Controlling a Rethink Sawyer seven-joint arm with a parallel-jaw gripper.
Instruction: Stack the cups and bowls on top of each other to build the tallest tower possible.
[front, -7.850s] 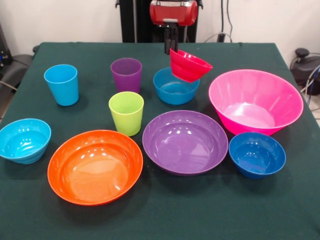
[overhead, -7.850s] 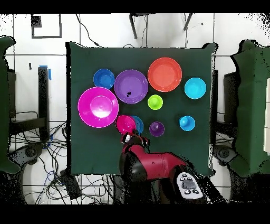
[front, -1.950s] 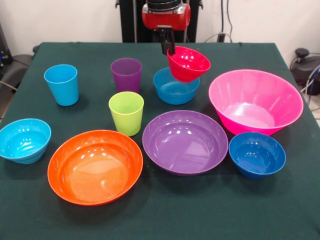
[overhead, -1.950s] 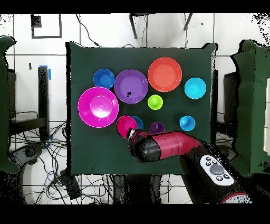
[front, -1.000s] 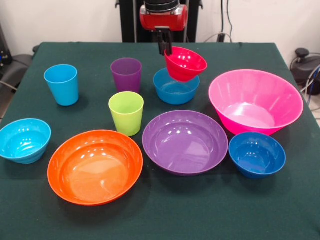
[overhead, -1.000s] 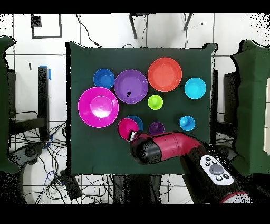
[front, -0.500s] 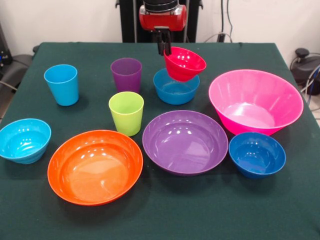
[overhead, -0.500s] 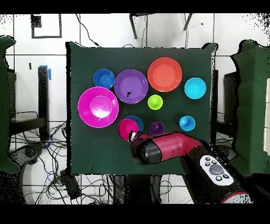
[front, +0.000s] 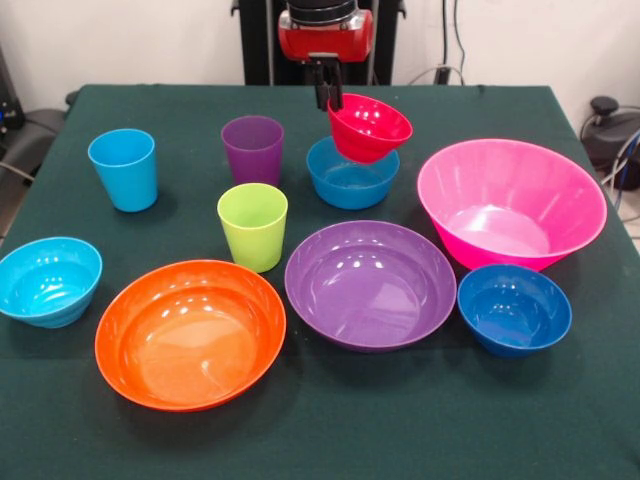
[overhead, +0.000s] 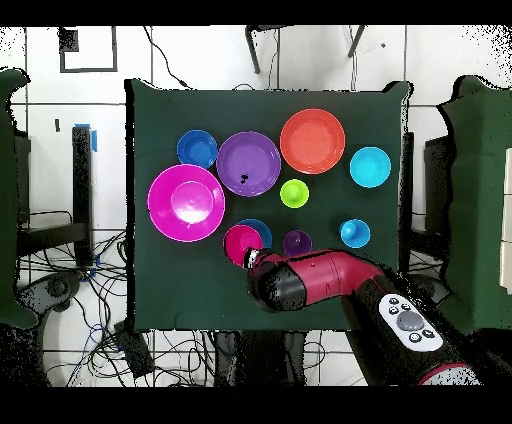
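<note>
Red bowl tilted, lifted over blue bowl — no tower; other cups/bowls sit separately, upright.

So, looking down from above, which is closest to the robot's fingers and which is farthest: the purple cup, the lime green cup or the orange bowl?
From the gripper, which holds the red bowl by its rim:
1. Purple cup, just beside it.
2. Lime green cup, mid-table.
3. Orange bowl, at the table's far side from the robot.

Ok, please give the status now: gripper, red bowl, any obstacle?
Gripper shut on red bowl rim. Bowl held tilted in the air, above blue bowl. Nothing stacked yet. Nothing in the way.
</note>
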